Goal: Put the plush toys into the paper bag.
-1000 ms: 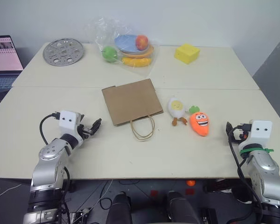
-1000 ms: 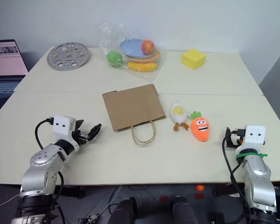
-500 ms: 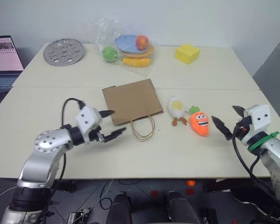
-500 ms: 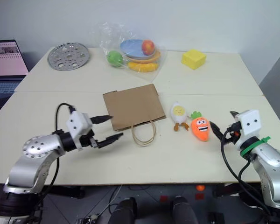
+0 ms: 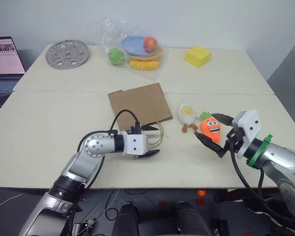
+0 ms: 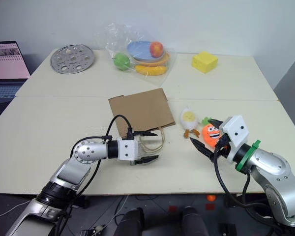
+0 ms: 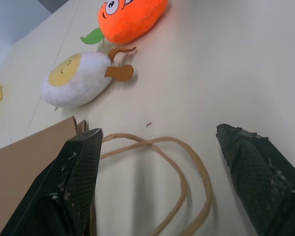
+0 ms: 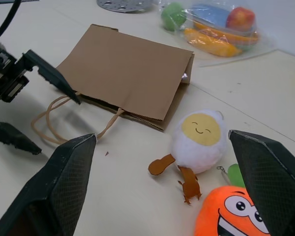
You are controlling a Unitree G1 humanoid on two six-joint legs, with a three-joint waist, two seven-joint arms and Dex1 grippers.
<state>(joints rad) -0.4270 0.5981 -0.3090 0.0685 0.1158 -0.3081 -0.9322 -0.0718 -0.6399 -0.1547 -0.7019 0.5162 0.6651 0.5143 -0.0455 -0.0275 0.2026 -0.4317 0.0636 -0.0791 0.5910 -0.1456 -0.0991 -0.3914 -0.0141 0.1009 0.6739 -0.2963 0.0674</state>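
While fruit bag sits far, cube, disc

Lab: bare tables, laptop, plain wall.

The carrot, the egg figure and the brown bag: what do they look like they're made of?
Carrot: seemingly plush fabric, matte, fuzzy orange surface with a flat printed or stitched face.
Egg figure: fluffy white plush, with legs that look like flat felt.
Paper bag: kraft paper, matte brown, creased flat; its loop handles look like twisted paper cord.
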